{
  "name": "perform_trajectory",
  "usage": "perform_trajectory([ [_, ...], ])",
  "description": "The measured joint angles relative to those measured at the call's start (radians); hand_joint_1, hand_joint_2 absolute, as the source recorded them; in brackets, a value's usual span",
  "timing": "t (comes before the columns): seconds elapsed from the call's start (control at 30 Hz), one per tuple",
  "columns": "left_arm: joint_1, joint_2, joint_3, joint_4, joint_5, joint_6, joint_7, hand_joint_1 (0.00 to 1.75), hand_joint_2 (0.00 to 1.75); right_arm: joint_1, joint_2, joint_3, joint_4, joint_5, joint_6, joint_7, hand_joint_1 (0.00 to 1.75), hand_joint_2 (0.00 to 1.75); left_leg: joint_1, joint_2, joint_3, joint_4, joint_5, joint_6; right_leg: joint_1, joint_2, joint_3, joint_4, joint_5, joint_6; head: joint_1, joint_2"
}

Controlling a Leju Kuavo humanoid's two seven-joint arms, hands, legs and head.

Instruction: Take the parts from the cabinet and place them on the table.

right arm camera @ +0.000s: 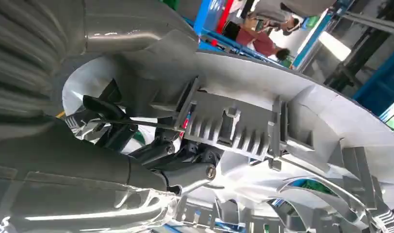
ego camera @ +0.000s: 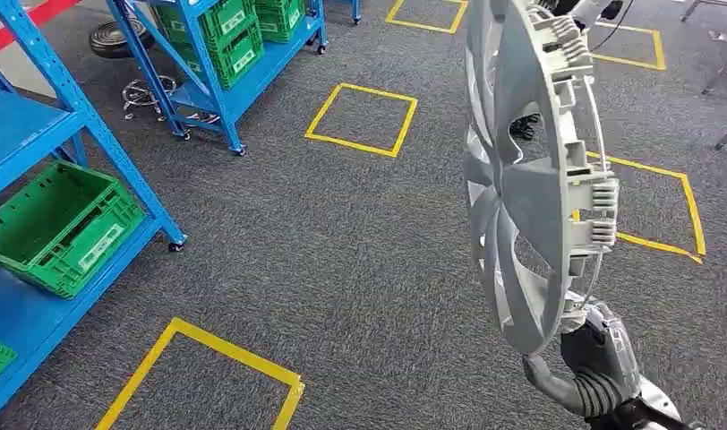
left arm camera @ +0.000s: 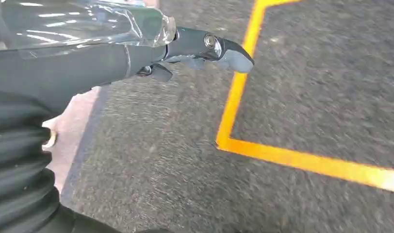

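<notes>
A large silver-grey wheel cover stands upright on edge at the right of the head view, its ribbed clips facing right. My right hand grips its lower rim from below. In the right wrist view my right hand's fingers curl around the wheel cover's rim beside a ribbed clip. The left wrist view has my left hand hanging over grey carpet, its fingers stretched out and holding nothing.
Blue racks with green crates stand at the left and back left. Yellow tape squares mark the grey carpet. A wheeled stool base sits by the far rack. People are in the background of the right wrist view.
</notes>
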Motion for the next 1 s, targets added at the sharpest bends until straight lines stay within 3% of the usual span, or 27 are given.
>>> perform_trajectory([
  [0.07,0.004,0.008,0.007,0.000,-0.002,-0.060,-0.002,0.00,1.75,-0.013,0.002,0.002,0.006,-0.007,0.008,0.000,1.69,1.75,-0.001,0.035,-0.001,0.000,-0.001,0.001,-0.003,-0.025,-0.078,0.165,-0.075,0.012,-0.002,0.000],
  [0.1,0.004,0.012,0.008,0.000,-0.006,-0.073,-0.005,0.00,1.75,-0.020,0.002,0.002,0.011,-0.008,0.008,0.000,1.69,1.75,0.000,0.052,-0.002,0.001,-0.002,0.001,-0.005,-0.027,-0.108,0.228,-0.091,0.018,0.000,0.000],
  [0.13,0.003,0.014,0.010,0.000,-0.010,-0.081,-0.008,0.00,1.75,-0.027,0.002,0.002,0.018,-0.007,0.008,0.000,1.69,1.75,0.001,0.069,-0.001,0.001,-0.003,-0.001,-0.008,-0.029,-0.110,0.234,-0.081,0.020,-0.001,0.000],
  [0.17,0.001,0.015,0.011,0.000,-0.011,-0.084,-0.013,0.00,1.75,-0.033,0.003,0.003,0.023,-0.007,0.007,0.000,1.69,1.75,0.002,0.083,0.001,0.001,-0.006,-0.004,-0.011,-0.033,-0.084,0.192,-0.054,0.021,0.000,0.000],
  [0.2,-0.003,0.016,0.012,0.000,-0.011,-0.091,-0.014,0.00,1.75,-0.038,0.003,0.004,0.027,-0.006,0.007,0.000,1.69,1.75,0.003,0.095,0.003,0.002,-0.008,-0.008,-0.014,-0.043,-0.039,0.110,-0.016,0.022,-0.001,0.000],
  [0.23,-0.007,0.016,0.013,0.000,-0.013,-0.092,-0.014,0.00,1.75,-0.046,0.003,0.006,0.031,-0.005,0.006,0.000,1.69,1.75,0.005,0.106,0.006,0.005,-0.012,-0.014,-0.015,-0.066,0.020,0.004,0.025,0.024,-0.001,0.000],
  [0.27,-0.014,0.018,0.013,-0.002,-0.016,-0.089,-0.014,0.00,1.75,-0.056,0.005,0.010,0.035,-0.005,0.005,0.000,1.69,1.75,-0.001,0.115,0.008,0.012,-0.019,-0.023,-0.015,-0.128,0.062,-0.081,0.033,0.024,0.001,0.000],
  [0.33,-0.022,0.018,0.013,-0.003,-0.023,-0.078,-0.013,0.00,1.75,-0.072,0.009,0.019,0.042,-0.007,0.003,0.000,1.69,1.75,-0.008,0.130,0.008,0.016,-0.026,-0.033,-0.011,-0.103,0.061,-0.074,0.035,0.003,-0.008,0.000],
  [0.43,-0.030,0.011,0.014,-0.006,-0.023,0.006,-0.019,0.00,1.75,-0.086,0.012,0.029,0.050,-0.007,-0.003,0.000,1.69,1.75,-0.001,0.162,0.012,0.014,-0.031,-0.045,-0.006,-0.069,0.053,-0.074,0.039,-0.015,-0.008,0.000],
  [0.47,-0.033,0.009,0.014,-0.006,-0.021,0.020,-0.020,0.00,1.75,-0.087,0.013,0.032,0.050,-0.006,-0.003,0.000,1.69,1.75,0.005,0.134,0.006,0.025,-0.045,-0.051,-0.011,-0.061,0.054,-0.075,0.041,-0.020,-0.009,0.000],
  [0.5,-0.035,0.006,0.014,-0.006,-0.020,0.030,-0.023,0.00,1.75,-0.092,0.014,0.035,0.053,-0.006,-0.004,0.000,1.69,1.75,0.007,0.074,-0.018,0.084,-0.086,-0.053,-0.011,-0.050,0.053,-0.075,0.043,-0.026,-0.012,0.000],
  [0.53,-0.035,0.005,0.014,-0.006,-0.014,0.038,-0.026,0.00,1.75,-0.096,0.016,0.039,0.057,-0.005,-0.005,0.000,1.69,1.75,0.007,0.044,-0.057,0.165,-0.128,-0.053,-0.010,-0.040,0.051,-0.075,0.044,-0.029,-0.013,0.000],
  [0.57,-0.033,0.003,0.016,-0.006,-0.003,0.052,-0.035,0.00,1.75,-0.099,0.020,0.045,0.061,-0.006,-0.010,0.000,1.69,1.75,0.007,0.029,-0.104,0.262,-0.168,-0.053,-0.008,-0.027,0.048,-0.075,0.045,-0.032,-0.013,0.000],
  [0.6,-0.031,0.001,0.022,-0.006,0.012,0.069,-0.044,0.00,1.75,-0.100,0.023,0.050,0.064,-0.007,-0.014,0.000,1.69,1.75,0.007,0.025,-0.144,0.335,-0.187,-0.051,-0.005,-0.013,0.046,-0.075,0.046,-0.033,-0.013,0.000],
  [0.63,-0.030,-0.003,0.029,-0.006,0.026,0.090,-0.049,0.00,1.75,-0.100,0.028,0.055,0.068,-0.007,-0.016,0.000,1.69,1.75,0.006,0.024,-0.161,0.358,-0.180,-0.049,-0.003,0.002,0.046,-0.075,0.046,-0.034,-0.013,0.000],
  [0.67,-0.029,-0.004,0.036,-0.006,0.029,0.099,-0.049,0.00,1.75,-0.100,0.033,0.060,0.073,-0.005,-0.020,0.000,1.69,1.75,0.004,0.024,-0.154,0.331,-0.153,-0.045,-0.001,0.016,0.046,-0.075,0.047,-0.034,-0.013,0.000],
  [0.73,-0.030,-0.003,0.038,-0.006,0.026,0.099,-0.042,0.00,1.75,-0.101,0.042,0.072,0.082,0.000,-0.026,0.000,1.69,1.75,0.003,0.004,-0.081,0.167,-0.056,-0.033,-0.001,0.044,0.049,-0.075,0.048,-0.032,-0.013,0.000],
  [0.77,-0.030,-0.003,0.039,-0.006,0.018,0.099,-0.035,0.00,1.75,-0.102,0.047,0.077,0.085,0.000,-0.027,0.000,1.69,1.75,0.003,-0.034,-0.037,0.074,-0.014,-0.026,-0.003,0.056,0.050,-0.075,0.049,-0.031,-0.013,0.000],
  [0.8,-0.029,-0.002,0.039,-0.006,0.009,0.097,-0.023,0.00,1.75,-0.106,0.053,0.080,0.089,-0.001,-0.027,0.000,1.69,1.75,0.004,-0.081,-0.020,0.035,-0.024,-0.024,0.002,0.066,0.047,-0.072,0.051,-0.026,-0.011,0.000],
  [0.87,-0.025,-0.002,0.038,-0.005,-0.006,0.090,-0.013,0.00,1.75,-0.118,0.060,0.085,0.092,-0.002,-0.026,0.000,1.69,1.75,-0.001,-0.058,-0.020,0.030,-0.023,-0.028,-0.006,0.088,0.036,-0.073,0.057,-0.015,-0.012,0.000],
  [0.93,-0.023,0.000,0.038,-0.006,-0.014,0.086,-0.009,0.00,1.75,-0.121,0.065,0.087,0.093,-0.002,-0.025,0.000,1.69,1.75,-0.003,-0.033,-0.010,0.025,-0.018,-0.020,-0.010,0.116,0.030,-0.081,0.065,0.003,-0.012,0.000],
  [0.97,-0.023,0.001,0.038,-0.006,-0.018,0.085,-0.009,0.00,1.75,-0.121,0.065,0.089,0.094,-0.002,-0.023,0.000,1.69,1.75,0.005,-0.015,-0.009,0.015,-0.009,-0.012,-0.010,0.087,0.022,-0.065,0.057,0.002,-0.012,0.000],
  [1.0,-0.023,0.001,0.037,-0.006,-0.023,0.085,-0.008,0.00,1.75,-0.128,0.065,0.090,0.095,-0.001,-0.020,0.000,1.69,1.75,0.004,-0.004,-0.010,0.015,-0.008,-0.008,-0.003,0.030,-0.001,-0.024,0.029,0.003,-0.007,0.000],
])
